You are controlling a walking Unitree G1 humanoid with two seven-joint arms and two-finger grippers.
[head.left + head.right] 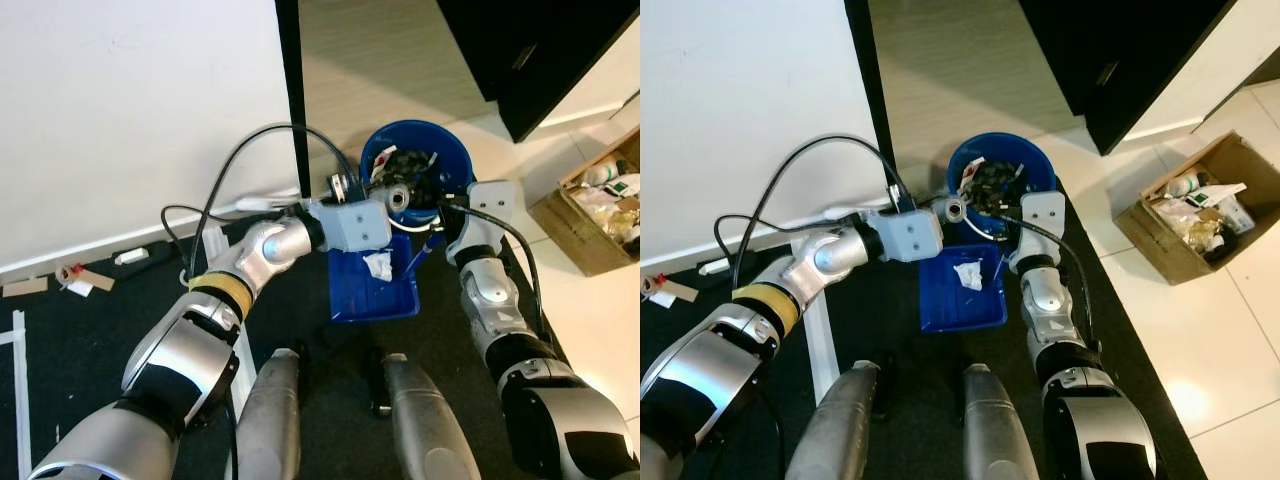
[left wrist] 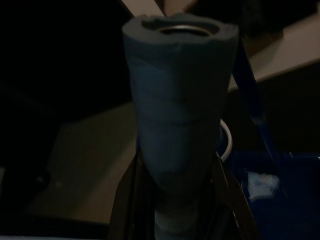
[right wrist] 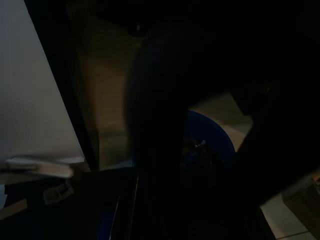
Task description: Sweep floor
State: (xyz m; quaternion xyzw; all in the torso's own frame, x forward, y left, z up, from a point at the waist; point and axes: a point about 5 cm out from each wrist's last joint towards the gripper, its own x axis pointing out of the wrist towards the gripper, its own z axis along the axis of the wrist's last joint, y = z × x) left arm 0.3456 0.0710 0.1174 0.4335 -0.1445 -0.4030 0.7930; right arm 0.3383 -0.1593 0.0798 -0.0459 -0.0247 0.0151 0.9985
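A blue dustpan (image 1: 372, 285) lies on the dark floor just ahead of my legs, with a crumpled white paper (image 1: 378, 265) in it. Behind it stands a blue bin (image 1: 415, 170) full of rubbish. My left gripper (image 1: 398, 206) is shut on a foam-wrapped handle (image 2: 177, 115), whose silver tube end (image 1: 401, 197) shows at the bin's near rim. A thin blue dustpan handle (image 1: 420, 255) rises from the pan to my right gripper (image 1: 445, 212), which is shut on it beside the bin. The right wrist view is very dark; the bin (image 3: 212, 142) can just be made out.
An open cardboard box (image 1: 598, 205) of clutter sits on pale tiles at the right. A black cabinet (image 1: 530, 50) stands at the back right. A white wall (image 1: 130, 120) and a black post (image 1: 291, 90) are on the left. Paper scraps (image 1: 75, 278) lie along the wall's foot.
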